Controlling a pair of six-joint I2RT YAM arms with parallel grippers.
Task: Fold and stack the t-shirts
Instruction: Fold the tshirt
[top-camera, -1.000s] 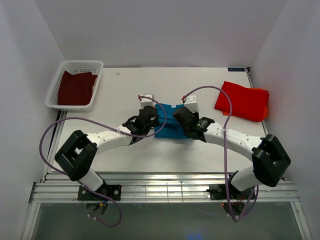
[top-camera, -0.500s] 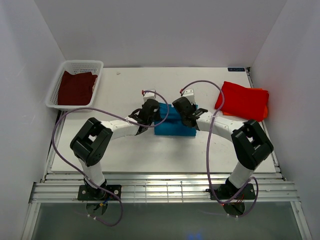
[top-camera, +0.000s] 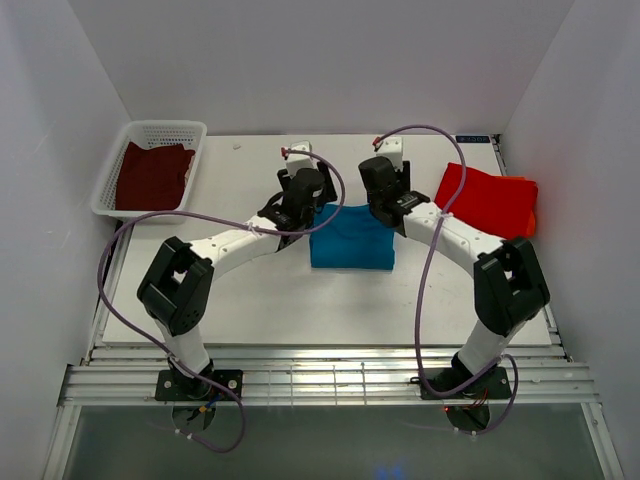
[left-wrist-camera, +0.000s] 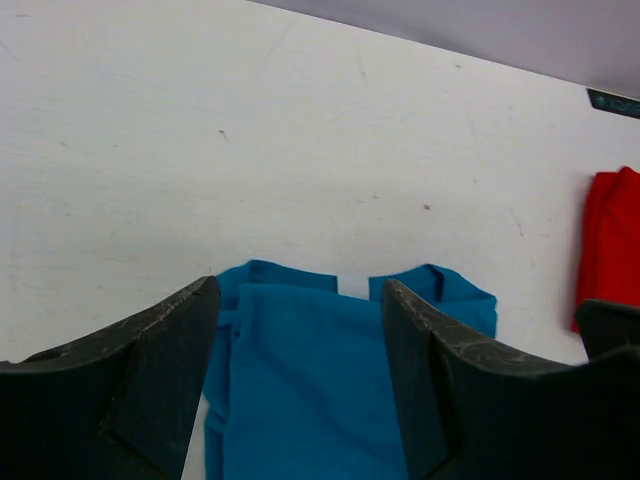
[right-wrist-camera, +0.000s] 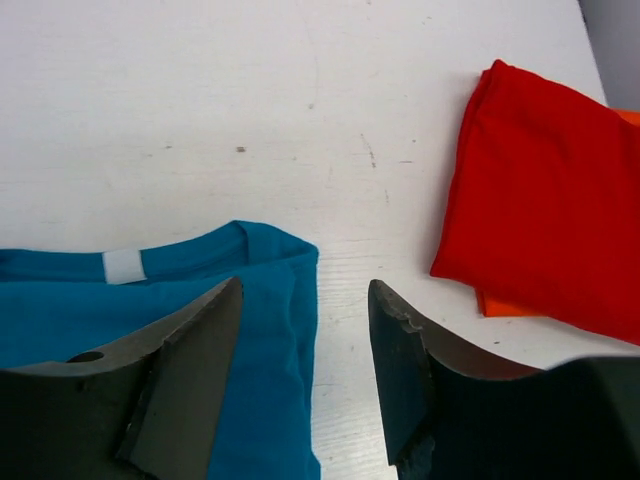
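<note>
White table, folded teal-blue t-shirt (collar farthest)

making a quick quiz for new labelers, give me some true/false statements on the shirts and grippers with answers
1. The teal shirt lies folded on the table. True.
2. The maroon shirt is in the basket. True.
3. The red shirt is stacked on the teal shirt. False: it lies apart on the table, to the teal shirt's right.
4. The left gripper is shut on the teal shirt. False: its jaws stand open above the shirt's far edge and hold nothing.
5. The right gripper is open. True.
</note>
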